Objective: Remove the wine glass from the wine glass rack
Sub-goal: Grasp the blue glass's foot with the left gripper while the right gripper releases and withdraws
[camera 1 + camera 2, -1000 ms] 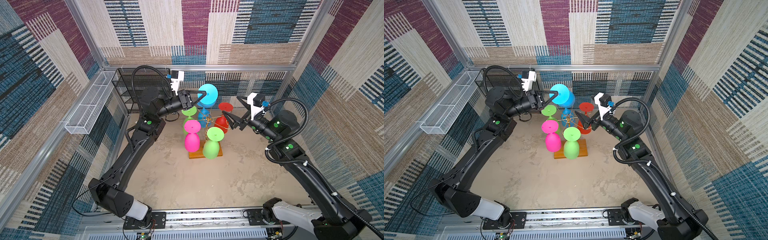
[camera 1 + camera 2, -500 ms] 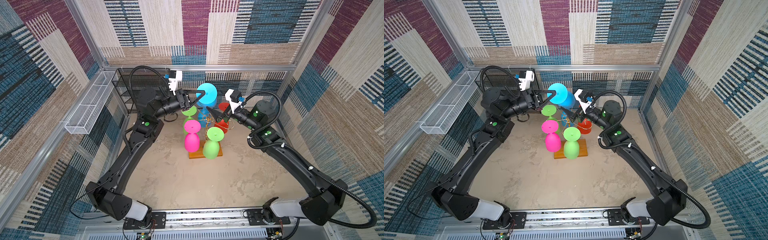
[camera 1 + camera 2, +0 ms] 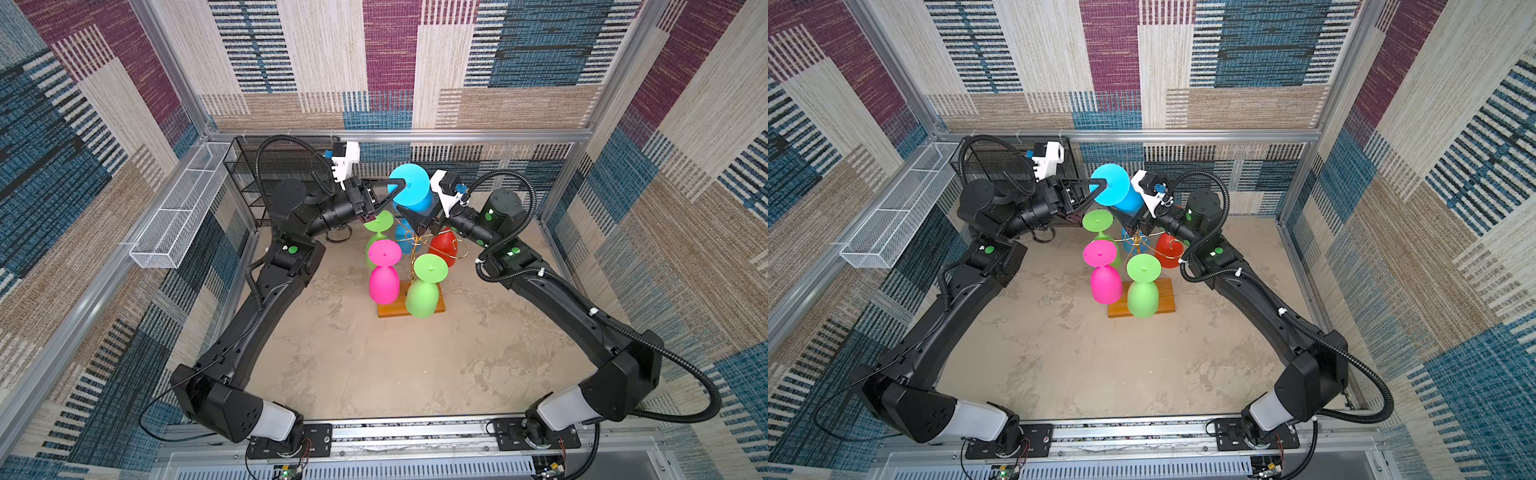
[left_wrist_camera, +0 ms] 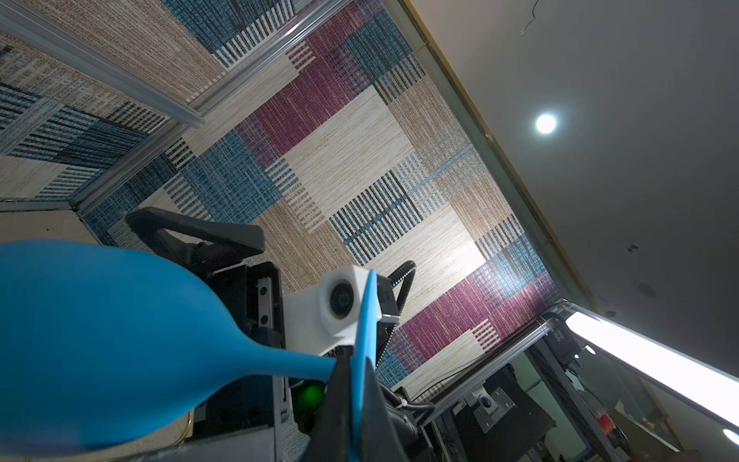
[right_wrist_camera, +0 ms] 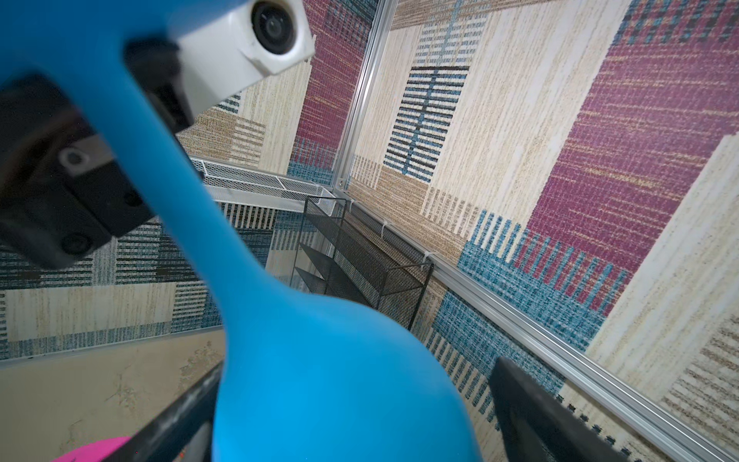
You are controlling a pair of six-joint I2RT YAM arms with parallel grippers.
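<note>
Left wrist: end effector (image 4: 346,374) clamps wine glass (image 4: 100,340)

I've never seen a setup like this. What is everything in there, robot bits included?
opaque sky-blue wine glass: 1, blue, held above the rack
pink wine glass: 1, pink, hanging on rack, front
green wine glasses: 2, green, hanging on rack, front and back left
second blue wine glass: 1, blue, on rack, back
red wine glass: 1, red, on rack, right
gold wire wine glass rack: 1, gold, wooden base, mid-table
black mesh shelf unit: 1, black, back left corner
long white wire basket: 1, white, left wall
sandy table: 1, beige
left gripper: 1, black, shut on the sky-blue glass's foot
right gripper: 1, black, open around its bowl
</note>
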